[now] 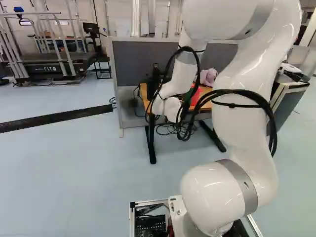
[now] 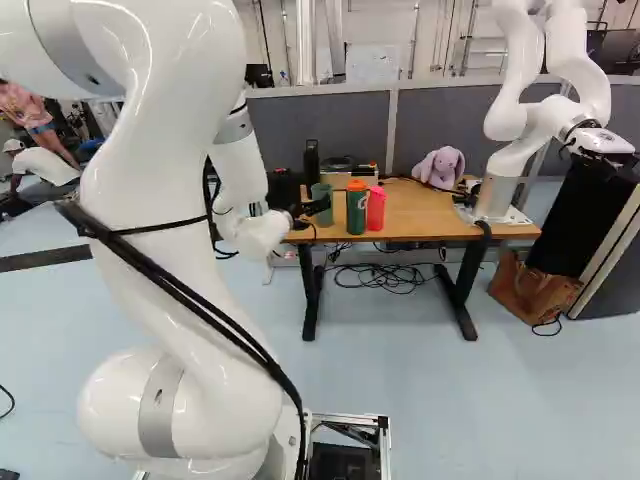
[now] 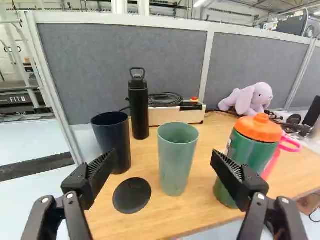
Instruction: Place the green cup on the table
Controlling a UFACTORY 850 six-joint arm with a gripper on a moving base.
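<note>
So this wooden desk [image 3: 155, 224] is carrying loads: green cup [image 3: 176, 160] and black disc [image 3: 132, 195] sitting ahead of the claw [image 2: 308, 214], dark cup [image 3: 114, 142] and orange-lidded bottle [image 3: 250, 152] flanking them, pink bottle [image 2: 376, 208], black bottle [image 3: 138, 107], pale box [image 3: 175, 116], plush bunny [image 3: 250, 99] and another robot [image 2: 508, 120] standing farther out.

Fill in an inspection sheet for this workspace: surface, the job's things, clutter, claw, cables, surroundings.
Surface: light wooden table; a flat, round black disc lies near the green cup's foot.
Job's things: matte green tapered cup, upright, already on the table.
Clutter: dark blue cup, tall black bottle, green bottle with orange lid, pink bottle, lavender plush rabbit, low white box.
Claw: open, nothing gripped; green cup ahead.
Cables: thick black cables along my white arm; black coil on the box; tangled black cables beneath the table.
Surroundings: grey partition behind, another white robot arm, brown bag on the floor.
</note>
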